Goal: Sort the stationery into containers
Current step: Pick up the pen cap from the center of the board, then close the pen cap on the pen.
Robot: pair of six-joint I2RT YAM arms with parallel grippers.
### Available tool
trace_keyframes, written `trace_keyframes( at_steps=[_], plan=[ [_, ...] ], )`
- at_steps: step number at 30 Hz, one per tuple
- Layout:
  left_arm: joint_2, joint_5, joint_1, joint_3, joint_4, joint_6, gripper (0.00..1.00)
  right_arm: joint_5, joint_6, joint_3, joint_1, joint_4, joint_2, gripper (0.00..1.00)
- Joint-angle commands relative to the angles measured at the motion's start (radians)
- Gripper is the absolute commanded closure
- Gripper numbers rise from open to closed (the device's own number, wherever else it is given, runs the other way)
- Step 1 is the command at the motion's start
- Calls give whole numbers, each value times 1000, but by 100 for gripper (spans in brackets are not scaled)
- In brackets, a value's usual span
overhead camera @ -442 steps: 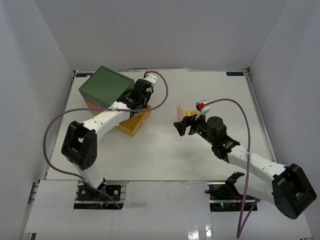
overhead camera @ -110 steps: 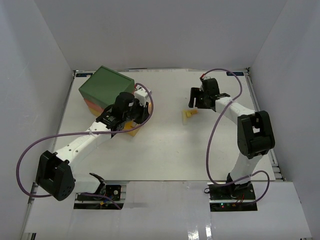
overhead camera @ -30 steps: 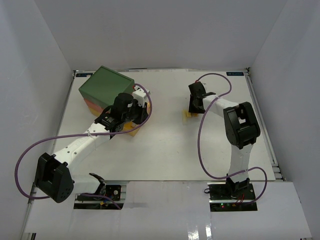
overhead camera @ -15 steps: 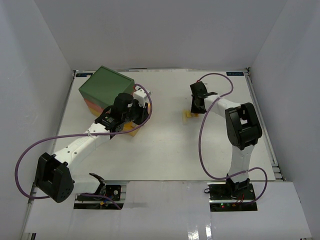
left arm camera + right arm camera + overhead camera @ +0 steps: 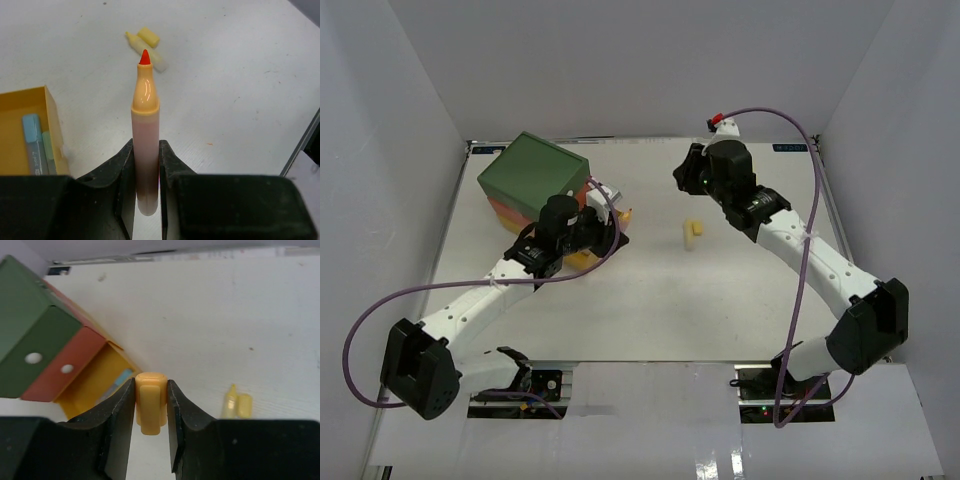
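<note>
My left gripper (image 5: 146,146) is shut on an uncapped orange marker (image 5: 145,110), whose red tip points away over the table; from above the gripper (image 5: 611,228) hovers just right of the open yellow drawer (image 5: 50,115). A blue pen (image 5: 33,142) and a mint pen (image 5: 48,147) lie in that drawer. My right gripper (image 5: 151,390) is shut on a stubby orange cap (image 5: 151,405), raised above the table (image 5: 684,176). A yellow marker (image 5: 689,236) and its loose cap (image 5: 244,405) lie between the arms.
The chest (image 5: 531,170) stands at the back left, with a green top layer (image 5: 30,330), a shut red drawer (image 5: 75,362) and the yellow drawer (image 5: 102,377) pulled out. White walls close in the table (image 5: 720,300) on three sides.
My right gripper has risen from the table beside the yellow marker and swung back, carrying the orange cap. My left gripper, still holding the orange marker, has shifted slightly right.
</note>
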Motion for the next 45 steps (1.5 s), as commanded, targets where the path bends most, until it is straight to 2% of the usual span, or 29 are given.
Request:
trace_keyframes(
  at_steps=[1, 3, 7, 14, 28, 45],
  plan=[
    [-69, 86, -13, -33, 104, 12, 99, -31, 47, -31, 69, 147, -34, 92],
    [-87, 86, -21, -44, 122, 32, 99, -31, 50, -30, 120, 221, -43, 92],
    [-125, 51, -42, -70, 144, 50, 99, -28, 55, -5, 189, 268, -37, 92],
    [-150, -6, -47, -96, 195, 41, 99, 24, 70, -73, 279, 403, -77, 92],
    [-162, -78, -47, -127, 242, -14, 100, 93, 105, -131, 322, 458, -119, 92],
    [-178, -92, -47, -141, 262, -22, 100, 139, 117, -136, 351, 478, -77, 92]
  ],
)
